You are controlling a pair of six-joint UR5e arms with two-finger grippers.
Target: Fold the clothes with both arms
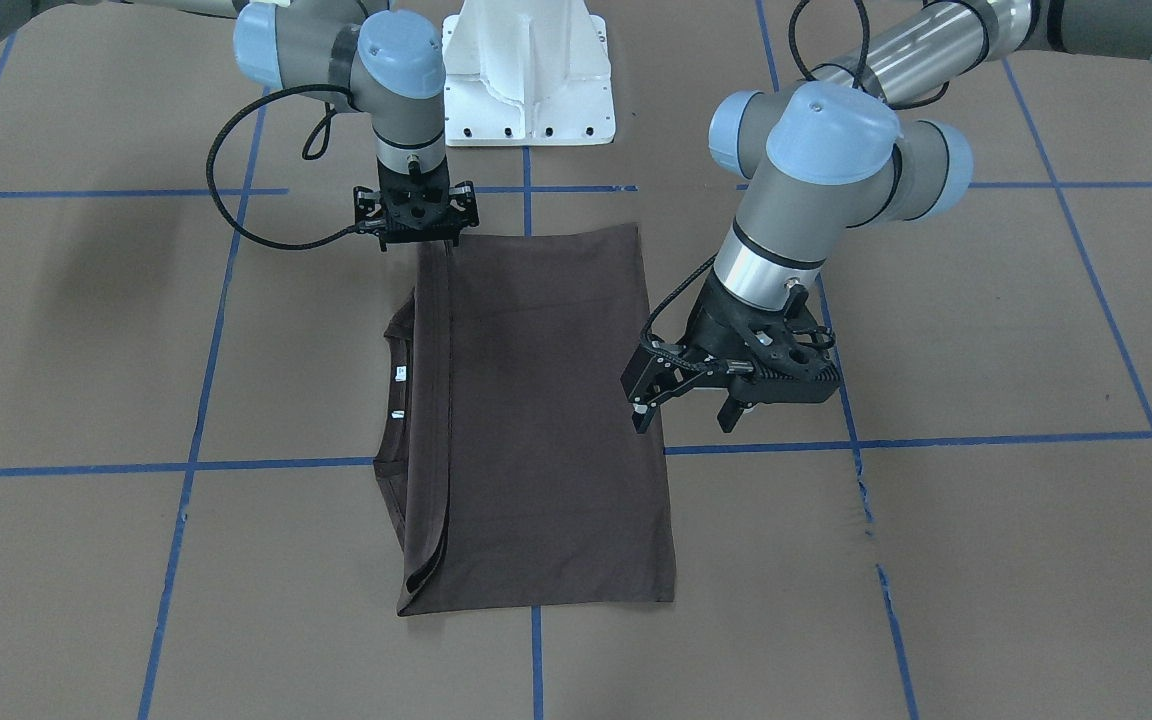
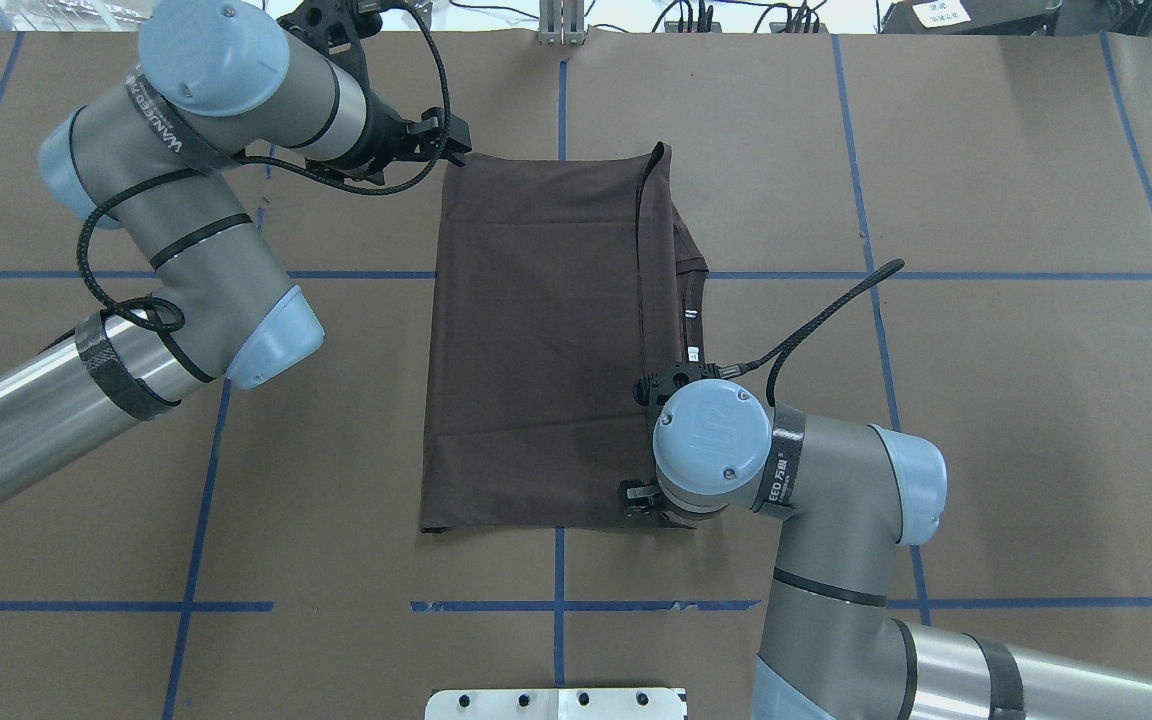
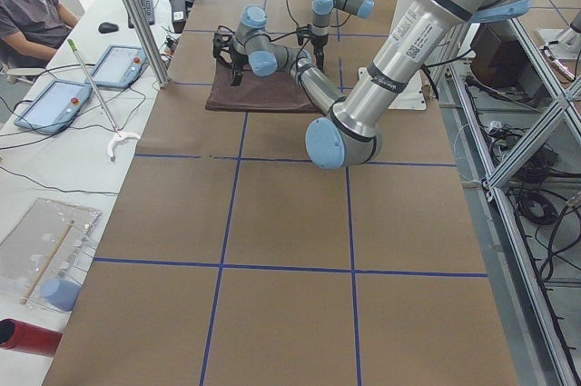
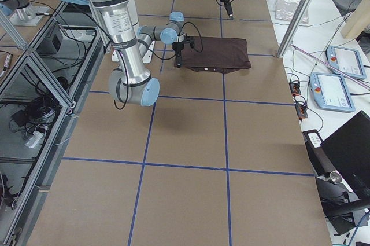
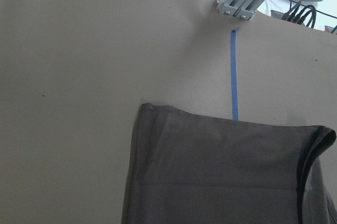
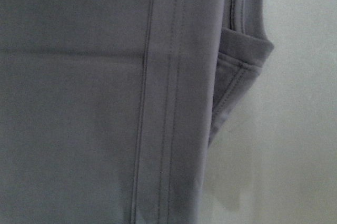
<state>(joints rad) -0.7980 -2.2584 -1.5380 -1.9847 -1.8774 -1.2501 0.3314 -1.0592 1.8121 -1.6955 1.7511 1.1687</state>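
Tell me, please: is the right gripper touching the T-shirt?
Cannot tell. In the front-facing view the right gripper stands at a corner of the T-shirt, but its body hides the fingertips; overhead, the wrist covers it.

We find the T-shirt (image 1: 546,420) lying folded flat on the table (image 1: 986,330), directly in front of the pedestal (image 1: 528,80). Its collar (image 1: 394,345) projects toward the robot's right, beside a folded-over flap (image 1: 433,400) that runs from the near edge to the far edge. The right gripper (image 1: 416,240) stands at the shirt's near right corner. The left gripper (image 1: 686,412) hangs raised above the shirt's left edge.
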